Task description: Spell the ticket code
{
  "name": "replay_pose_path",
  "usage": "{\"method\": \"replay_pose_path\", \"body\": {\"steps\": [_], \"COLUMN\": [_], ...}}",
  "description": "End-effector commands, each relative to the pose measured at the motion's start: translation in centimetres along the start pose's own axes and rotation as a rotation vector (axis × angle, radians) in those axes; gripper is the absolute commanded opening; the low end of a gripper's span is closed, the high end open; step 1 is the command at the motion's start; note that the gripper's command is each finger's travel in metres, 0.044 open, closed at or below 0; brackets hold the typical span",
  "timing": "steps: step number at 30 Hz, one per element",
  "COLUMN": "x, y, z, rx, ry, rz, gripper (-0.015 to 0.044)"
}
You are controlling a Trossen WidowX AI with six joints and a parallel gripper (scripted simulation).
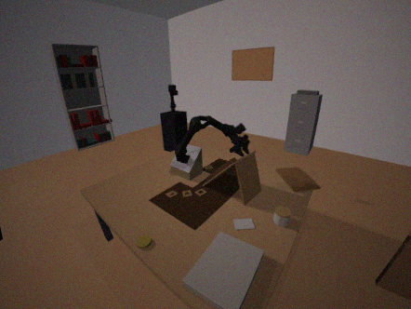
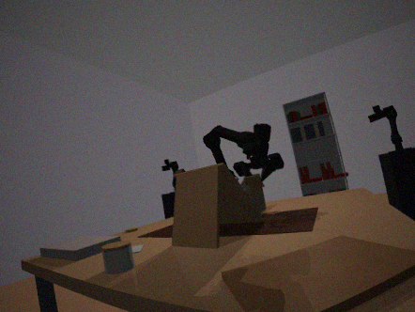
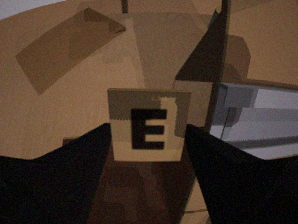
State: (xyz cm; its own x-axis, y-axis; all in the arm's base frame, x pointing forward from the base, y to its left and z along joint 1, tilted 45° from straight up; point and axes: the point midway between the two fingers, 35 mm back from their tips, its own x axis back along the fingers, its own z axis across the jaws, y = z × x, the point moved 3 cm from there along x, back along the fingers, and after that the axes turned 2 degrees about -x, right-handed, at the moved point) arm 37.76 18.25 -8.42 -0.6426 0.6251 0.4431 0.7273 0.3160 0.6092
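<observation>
My gripper is shut on a tan letter tile that reads E. It holds the tile in the air, just above the far top end of the upright tan board. The wrist view shows the tile face-on between the two dark fingers. Three more tan tiles lie in a row on the dark mat. The white ticket lies flat on the counter in front of the board. Its print is too small to read. The rail itself is hidden from these views.
A short pale cylinder stands to the right of the ticket. A grey slab lies near the counter's front edge. A yellow disc lies at the front left. The arm's base sits behind the mat.
</observation>
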Motion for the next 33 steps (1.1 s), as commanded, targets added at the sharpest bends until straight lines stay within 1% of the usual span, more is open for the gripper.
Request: {"method": "replay_pose_path", "body": {"steps": [1, 33], "x": [0.0, 0.0], "y": [-0.1, 0.0], "z": [-0.3, -1.9], "rx": [0.004, 0.006], "ry": [-0.001, -0.002], "rz": [0.0, 0.001], "gripper": [0.0, 0.0]}}
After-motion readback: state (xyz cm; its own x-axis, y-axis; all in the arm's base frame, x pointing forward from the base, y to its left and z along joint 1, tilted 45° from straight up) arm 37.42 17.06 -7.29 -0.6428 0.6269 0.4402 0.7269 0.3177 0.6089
